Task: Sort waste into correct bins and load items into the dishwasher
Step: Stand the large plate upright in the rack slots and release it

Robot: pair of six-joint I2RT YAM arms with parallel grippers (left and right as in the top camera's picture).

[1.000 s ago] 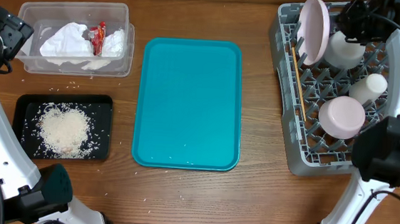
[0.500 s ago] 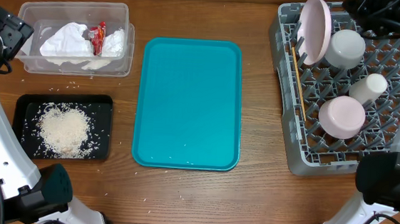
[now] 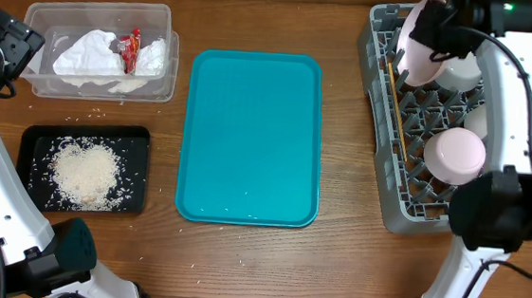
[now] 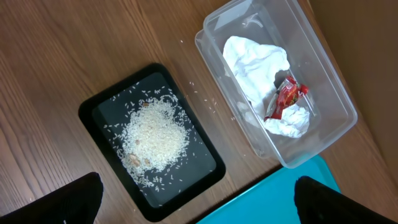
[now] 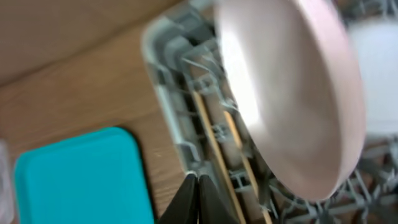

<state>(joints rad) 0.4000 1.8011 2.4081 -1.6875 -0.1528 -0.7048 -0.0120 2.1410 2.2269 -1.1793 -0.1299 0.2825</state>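
Leftward, crumpled napkin and red packet lie in clear rectangular tub; loose rice heaps in shallow black tray; left claw spread wide. Pinkish plate stands on edge in grey lattice rack beside thin chopsticks; right claw clenched, empty.

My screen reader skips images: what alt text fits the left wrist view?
A heap of rice in a black tray, beside a clear tub holding a crumpled napkin and red packet, on a wooden table.
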